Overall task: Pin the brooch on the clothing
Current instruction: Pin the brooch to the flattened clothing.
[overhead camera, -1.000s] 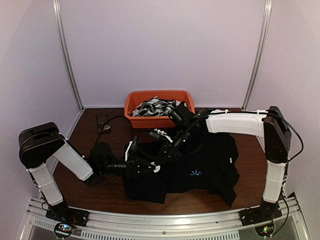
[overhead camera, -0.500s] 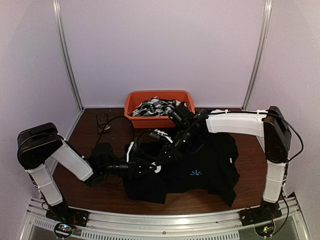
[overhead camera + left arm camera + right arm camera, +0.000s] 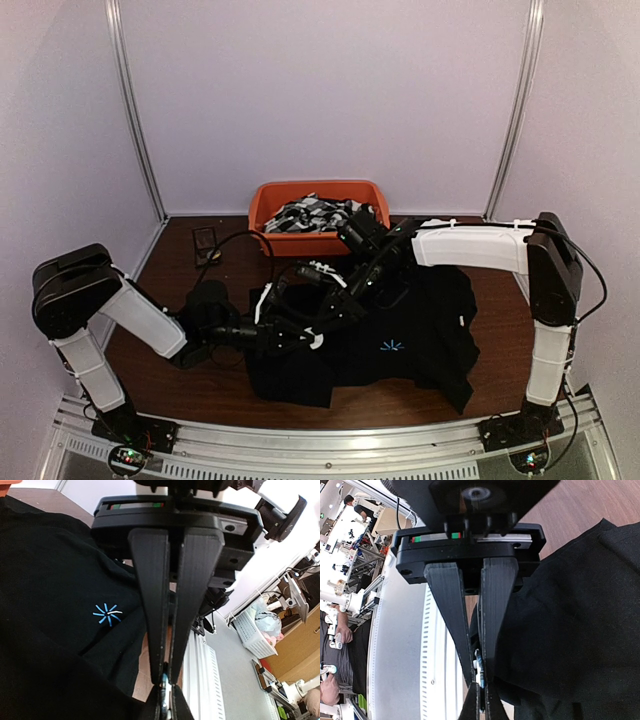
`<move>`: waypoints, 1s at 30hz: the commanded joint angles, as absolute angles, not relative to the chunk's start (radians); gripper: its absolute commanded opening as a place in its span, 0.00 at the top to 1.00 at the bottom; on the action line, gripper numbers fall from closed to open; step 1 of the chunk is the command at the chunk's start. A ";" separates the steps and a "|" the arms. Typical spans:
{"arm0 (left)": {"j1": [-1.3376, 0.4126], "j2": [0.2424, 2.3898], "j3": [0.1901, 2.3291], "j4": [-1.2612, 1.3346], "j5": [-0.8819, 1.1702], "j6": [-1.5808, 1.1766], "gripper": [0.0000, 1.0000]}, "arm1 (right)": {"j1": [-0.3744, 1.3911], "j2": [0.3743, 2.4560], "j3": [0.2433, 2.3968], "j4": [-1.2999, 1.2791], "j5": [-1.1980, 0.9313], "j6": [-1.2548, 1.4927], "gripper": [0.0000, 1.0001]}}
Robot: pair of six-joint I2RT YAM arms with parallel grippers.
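Observation:
The clothing, a black shirt (image 3: 425,325) with a light-blue starburst (image 3: 392,347), lies spread on the brown table. My two grippers meet tip to tip just above its left part. In the left wrist view, my left gripper (image 3: 166,680) is shut on the brooch (image 3: 165,692), a small metallic piece with a blue and white glint, and the starburst (image 3: 107,614) lies to the left. My right gripper (image 3: 479,677) pinches the same brooch (image 3: 478,667) from the other end, with the shirt (image 3: 580,605) beside it. From above, the brooch shows as a white piece at the gripper (image 3: 308,335) tips.
An orange bin (image 3: 262,215) holding black-and-white patterned fabrics (image 3: 315,213) stands at the back centre. A small dark object (image 3: 205,245) lies at the back left. A metal rail (image 3: 350,440) runs along the near table edge, and purple walls enclose the cell.
The left gripper's jaws have closed the last bit onto the brooch. The left arm has shifted slightly; the right arm has stayed put.

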State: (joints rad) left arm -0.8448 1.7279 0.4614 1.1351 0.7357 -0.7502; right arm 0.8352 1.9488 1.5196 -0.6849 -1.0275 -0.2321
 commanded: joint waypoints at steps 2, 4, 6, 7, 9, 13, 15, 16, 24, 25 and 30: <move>-0.848 1.724 0.475 1.164 0.815 -0.750 0.92 | 0.840 1.932 1.536 -0.667 -1.048 -0.241 1.00; -0.848 1.723 0.477 1.168 0.829 -0.754 0.92 | 0.840 1.931 1.536 -0.670 -1.046 -0.244 1.00; -0.848 1.724 0.478 1.168 0.838 -0.754 0.91 | 0.838 1.931 1.537 -0.671 -1.045 -0.245 1.00; -0.848 1.724 0.479 1.165 0.841 -0.753 0.91 | 0.839 1.931 1.538 -0.673 -1.043 -0.244 1.00; -0.848 1.723 0.479 1.163 0.850 -0.754 0.91 | 0.839 1.931 1.538 -0.675 -1.041 -0.247 1.00; -0.848 1.717 0.473 1.148 0.838 -0.750 0.88 | 0.839 1.931 1.537 -0.675 -1.042 -0.248 1.00; -0.846 1.701 0.469 1.110 0.807 -0.732 0.88 | 0.840 1.931 1.538 -0.675 -1.044 -0.248 1.00; -0.847 1.696 0.469 1.096 0.791 -0.724 0.88 | 0.841 1.930 1.537 -0.675 -1.044 -0.248 1.00; -0.845 1.671 0.453 1.085 0.709 -0.708 0.94 | 0.841 1.932 1.537 -0.673 -1.048 -0.248 1.00; -0.845 1.672 0.453 1.093 0.707 -0.709 0.94 | 0.840 1.934 1.537 -0.674 -1.047 -0.248 1.00; -0.845 1.685 0.454 1.155 0.720 -0.721 0.92 | 0.841 1.936 1.537 -0.673 -1.046 -0.249 1.00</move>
State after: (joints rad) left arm -0.8436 1.6924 0.4618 1.0760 0.7368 -0.7277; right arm 0.8379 1.9488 1.5196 -0.6842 -1.0454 -0.2398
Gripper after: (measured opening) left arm 0.077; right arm 0.006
